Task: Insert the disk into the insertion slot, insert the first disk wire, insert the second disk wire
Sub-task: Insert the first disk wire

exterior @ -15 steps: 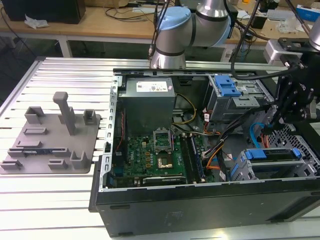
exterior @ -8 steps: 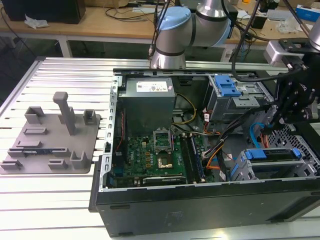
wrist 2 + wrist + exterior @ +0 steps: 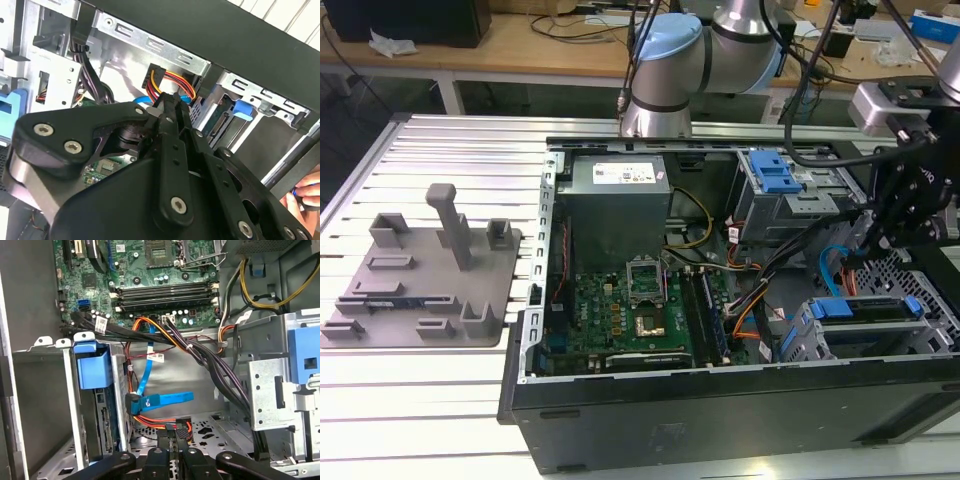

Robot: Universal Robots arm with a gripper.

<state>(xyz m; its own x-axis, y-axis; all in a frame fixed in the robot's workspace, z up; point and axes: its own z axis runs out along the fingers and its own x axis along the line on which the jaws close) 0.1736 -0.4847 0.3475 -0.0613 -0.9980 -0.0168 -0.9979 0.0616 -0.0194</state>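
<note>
The disk [image 3: 872,311] lies inside the insertion slot [image 3: 807,337], its blue frame showing at both ends. In the first wrist view the blue frame tab [image 3: 93,365] sticks out of the grey cage [image 3: 67,390]. My gripper [image 3: 174,436] is shut on a black connector with red, orange and yellow wires [image 3: 178,426], close beside the cage. The second wrist view shows the same bundle [image 3: 160,82] pinched at the fingertips [image 3: 169,106]. A blue flat wire with a black plug [image 3: 150,402] hangs loose just next to it. In the exterior view my gripper [image 3: 868,245] hovers over the case's right end.
A taller grey bay with a blue latch [image 3: 775,175] stands behind the cage. Dark cable bundles [image 3: 210,365] cross from the motherboard [image 3: 630,310] toward it. A person's hand [image 3: 305,195] is near the case edge. A grey fixture plate [image 3: 420,280] lies at the exterior view's left.
</note>
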